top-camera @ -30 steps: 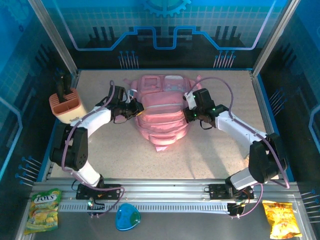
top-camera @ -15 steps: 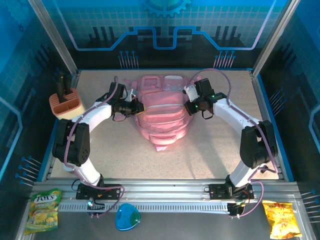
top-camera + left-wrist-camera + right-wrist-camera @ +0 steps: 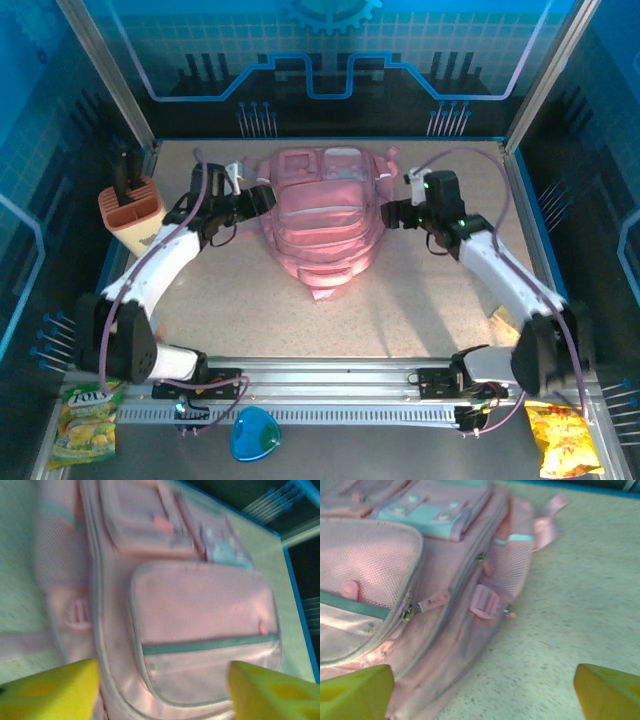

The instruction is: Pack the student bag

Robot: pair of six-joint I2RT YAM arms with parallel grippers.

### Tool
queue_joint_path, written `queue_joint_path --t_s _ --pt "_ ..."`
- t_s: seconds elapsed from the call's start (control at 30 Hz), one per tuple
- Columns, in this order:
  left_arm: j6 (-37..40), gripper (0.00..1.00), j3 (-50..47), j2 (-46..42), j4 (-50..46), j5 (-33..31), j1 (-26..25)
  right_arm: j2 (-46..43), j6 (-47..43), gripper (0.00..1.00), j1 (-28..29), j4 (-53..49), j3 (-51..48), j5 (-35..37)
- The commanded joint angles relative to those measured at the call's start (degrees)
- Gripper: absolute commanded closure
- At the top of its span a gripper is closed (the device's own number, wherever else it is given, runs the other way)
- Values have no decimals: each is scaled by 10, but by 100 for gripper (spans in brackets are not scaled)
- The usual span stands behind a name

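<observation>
The student bag (image 3: 322,225) lies between left hand (image 3: 258,198) and right hand (image 3: 393,213), both spread wide, empty.

**Speckled surface, one big bag at its middle**

The pale speckled surface (image 3: 420,310) carried a pink backpack (image 3: 322,215), which lay flat with its pockets up, in the middle toward the far edge. A terracotta holder (image 3: 130,212) stood upright at the left edge, apart from the bag. On the grey metal ledge (image 3: 400,450) along the near side lay a green snack bag (image 3: 88,418), a blue piece (image 3: 255,435) and an orange snack bag (image 3: 563,438).
</observation>
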Motion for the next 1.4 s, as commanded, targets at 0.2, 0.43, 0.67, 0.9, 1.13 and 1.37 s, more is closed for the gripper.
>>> queue_joint_path --t_s 0.2,0.43,0.67,0.9,1.13,1.37 --pt "27 1 -186 -114 171 -247 6 -131 38 0 -55 172 -192 204" --pt "104 1 -303 -126 294 -374 6 -126 47 0 -61 224 -256 269" --pt "167 1 -315 -124 308 -385 20 -86 50 0 -79 289 -297 232" --pt "205 1 -384 -56 507 -255 67 -42 -3 0 -90 422 -315 158" --pt "266 1 -388 24 616 -150 82 17 -50 0 -91 553 -339 97" --pt "268 1 -376 92 656 -113 92 75 -81 0 -92 639 -350 83"
